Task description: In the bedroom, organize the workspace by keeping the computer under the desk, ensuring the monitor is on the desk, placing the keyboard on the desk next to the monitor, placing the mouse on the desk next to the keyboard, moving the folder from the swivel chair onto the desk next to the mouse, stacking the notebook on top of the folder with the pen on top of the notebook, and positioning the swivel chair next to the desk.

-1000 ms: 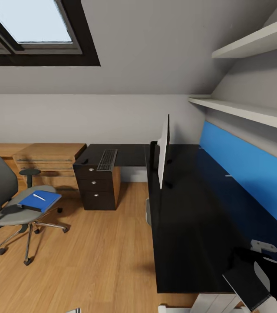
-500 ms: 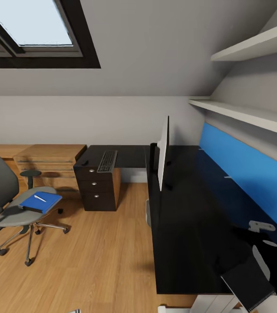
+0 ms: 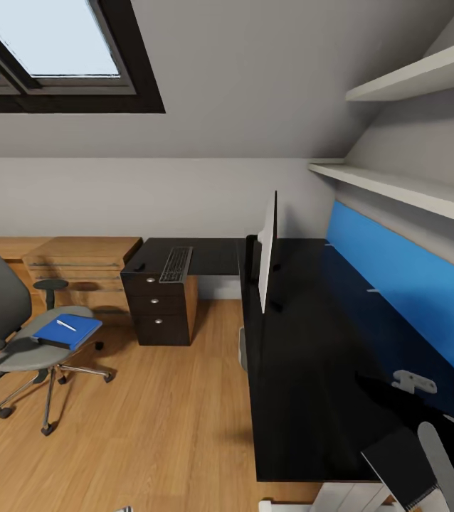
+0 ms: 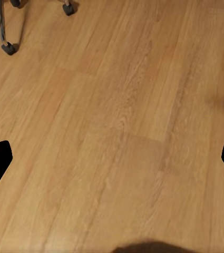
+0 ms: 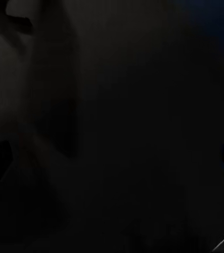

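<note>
The swivel chair (image 3: 3,334) stands on the floor at the left, apart from the black desk (image 3: 305,370). On its seat lies a blue folder (image 3: 67,332) with a white pen (image 3: 65,324) on top; the notebook I cannot tell apart from it. The monitor (image 3: 266,250) stands edge-on on the desk. The keyboard (image 3: 176,263) lies on the desk's left wing, a small dark mouse (image 3: 139,267) beside it. A pale grey box, probably the computer (image 3: 242,347), shows under the desk edge. My right gripper (image 5: 112,158) hangs open over the dark desktop. My left gripper (image 4: 112,158) is open above the floor.
A dark drawer unit (image 3: 159,306) sits under the desk's left wing, next to a wooden dresser (image 3: 81,267). White shelves (image 3: 398,185) and a blue wall panel (image 3: 405,284) run along the desk's right side. Chair casters (image 4: 7,48) rest on the wood floor (image 3: 156,419).
My right arm has reached further forward over the desk, its white wrist part shifting up and left in the head view. The camera has moved slightly.
</note>
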`<state>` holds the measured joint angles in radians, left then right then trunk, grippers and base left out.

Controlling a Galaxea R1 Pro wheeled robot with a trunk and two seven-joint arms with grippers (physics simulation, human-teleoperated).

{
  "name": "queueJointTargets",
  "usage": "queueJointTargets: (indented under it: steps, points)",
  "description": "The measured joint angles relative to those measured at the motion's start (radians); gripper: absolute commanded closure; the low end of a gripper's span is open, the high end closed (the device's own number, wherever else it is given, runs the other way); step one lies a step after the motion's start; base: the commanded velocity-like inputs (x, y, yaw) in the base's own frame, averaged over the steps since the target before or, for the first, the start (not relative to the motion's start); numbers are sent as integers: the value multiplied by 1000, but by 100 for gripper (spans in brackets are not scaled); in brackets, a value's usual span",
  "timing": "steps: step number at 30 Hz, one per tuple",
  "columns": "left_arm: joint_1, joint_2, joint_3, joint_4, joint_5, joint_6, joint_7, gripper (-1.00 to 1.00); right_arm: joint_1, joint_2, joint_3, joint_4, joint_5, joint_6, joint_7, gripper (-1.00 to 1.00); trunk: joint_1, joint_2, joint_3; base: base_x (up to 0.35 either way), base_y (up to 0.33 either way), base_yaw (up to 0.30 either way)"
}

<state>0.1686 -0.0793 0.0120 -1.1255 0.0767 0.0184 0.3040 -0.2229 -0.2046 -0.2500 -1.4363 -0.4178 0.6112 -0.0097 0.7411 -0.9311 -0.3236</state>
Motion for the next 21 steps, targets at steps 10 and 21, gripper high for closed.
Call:
queueJointTargets:
  steps: [10, 21]
  points:
    - [0, 0, 5, 0, 1, 1, 0, -100, 8, 4, -90, -13, -312, 132, 0, -100, 1, 0, 0, -255, 0, -21]
    - [0, 0, 7, 0, 1, 1, 0, -100, 9, 12, -177, -12, -360, 190, 1, -100, 1, 0, 0, -333, 0, -270]
